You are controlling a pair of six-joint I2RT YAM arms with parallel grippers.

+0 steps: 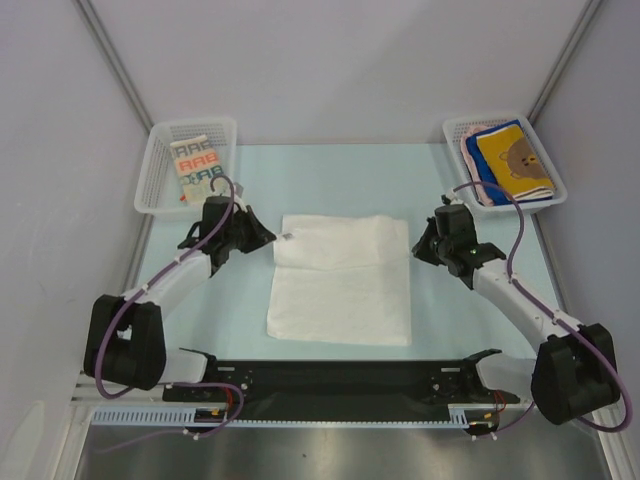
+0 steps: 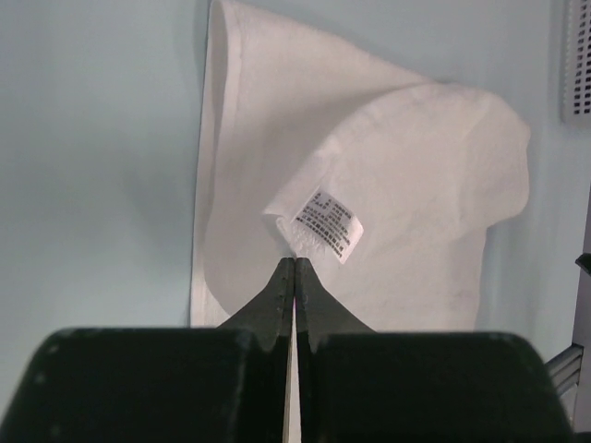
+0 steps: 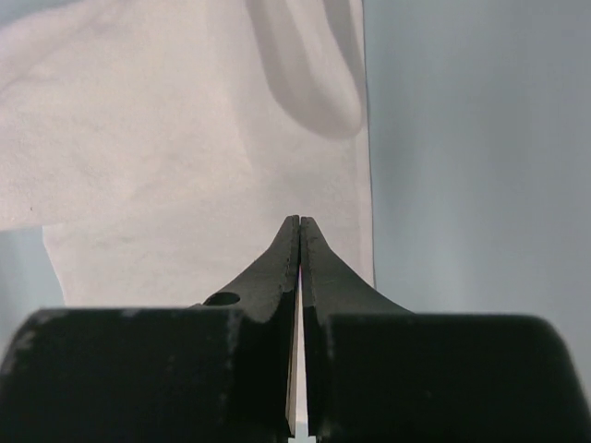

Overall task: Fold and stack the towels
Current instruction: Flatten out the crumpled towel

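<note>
Risks first. Both grips are thin corner pinches, so either corner could slip out once the arms pull, and uneven pulling would skew the fold. The near edge of the white towel (image 1: 340, 290) lies free on the table (image 1: 240, 300) and may drag instead of staying put. The left gripper (image 2: 294, 263) has its jaws pressed together on the towel's far-left corner, right beside the care label (image 2: 330, 224), with the cloth curling up past the tips. The right gripper (image 3: 300, 221) has its jaws together at the far-right corner, apparently nipping the edge, though how deep it bites is hard to tell. The towel spreads between the two arms and its far band looks raised. Farther back, the left basket (image 1: 160, 165) holds the RABBIT towel (image 1: 195, 165). The right basket (image 1: 455, 128) holds the bear towel (image 1: 515, 160) on top of a pinkish towel (image 1: 474, 168).
</note>
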